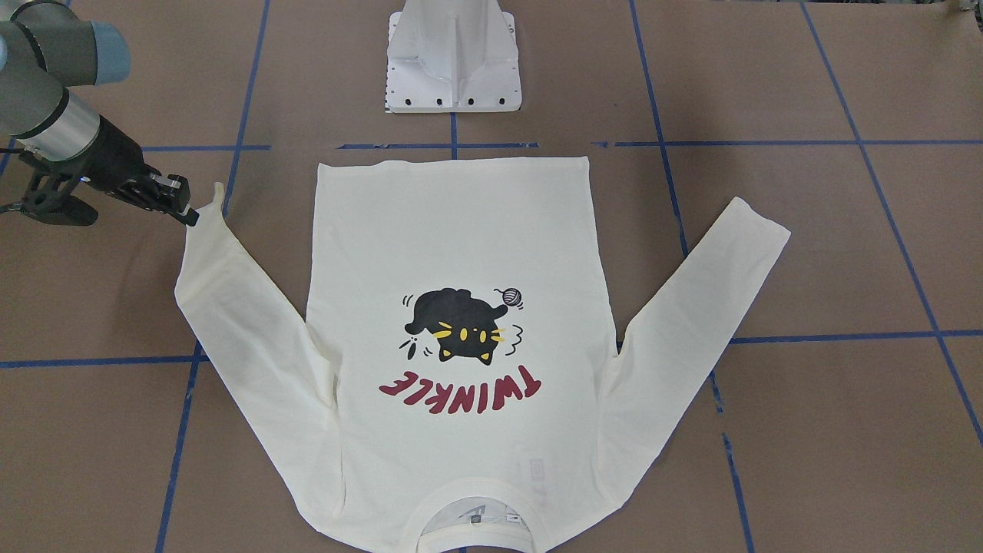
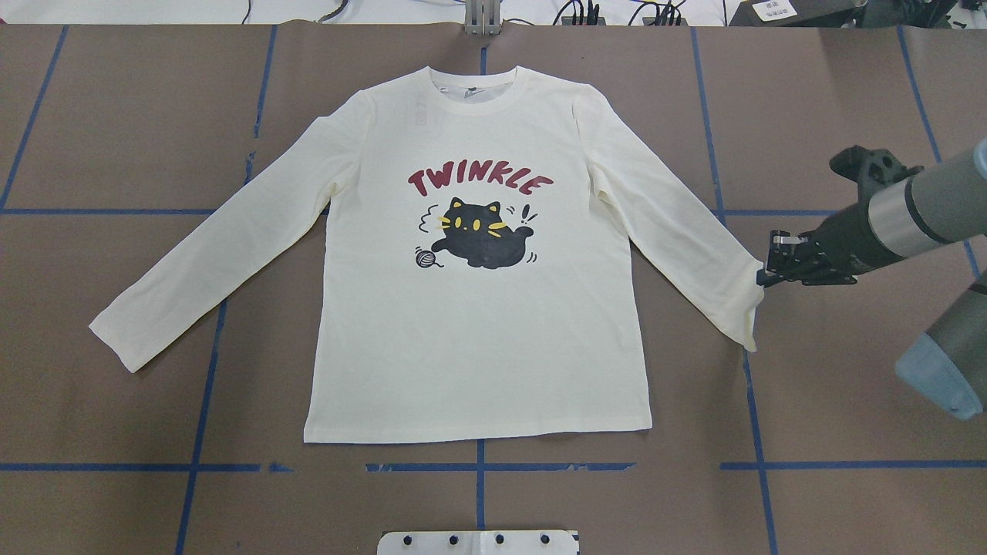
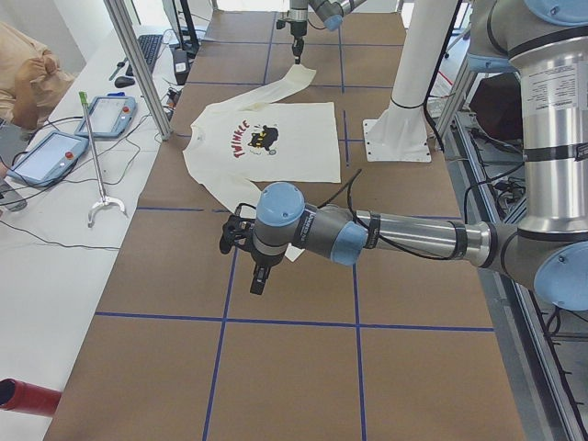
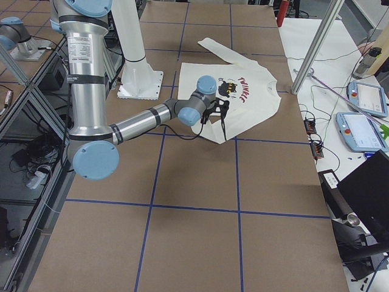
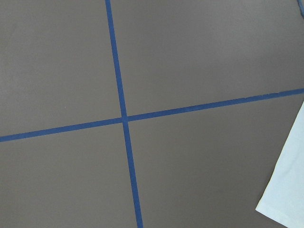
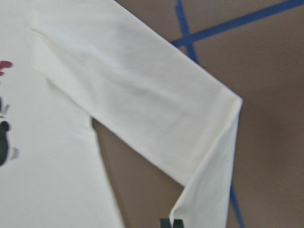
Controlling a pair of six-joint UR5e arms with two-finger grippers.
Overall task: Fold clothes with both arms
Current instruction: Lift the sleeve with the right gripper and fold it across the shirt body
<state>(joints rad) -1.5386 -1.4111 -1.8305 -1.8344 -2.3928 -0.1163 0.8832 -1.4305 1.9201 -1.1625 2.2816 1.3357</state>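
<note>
The cream-white T-shirt (image 2: 478,324) lies flat on the brown table with the cat print and "TWINKLE" facing up; it also shows in the front view (image 1: 461,230). Both sleeves are spread outward. My right gripper (image 2: 762,277) is at the cuff of the sleeve on my right and is shut on its edge (image 1: 190,216); the cuff (image 6: 209,156) is lifted and creased there. My left gripper (image 3: 258,280) hangs above the table near the other cuff (image 5: 287,190), apart from it. It shows only in the exterior left view, so I cannot tell if it is open.
The white pedestal base (image 1: 453,69) stands at the table's near edge behind the shirt's hem. Blue tape lines (image 5: 124,118) grid the brown table. A side bench with teach pendants (image 3: 55,152) and metal posts (image 3: 138,64) runs along the far edge.
</note>
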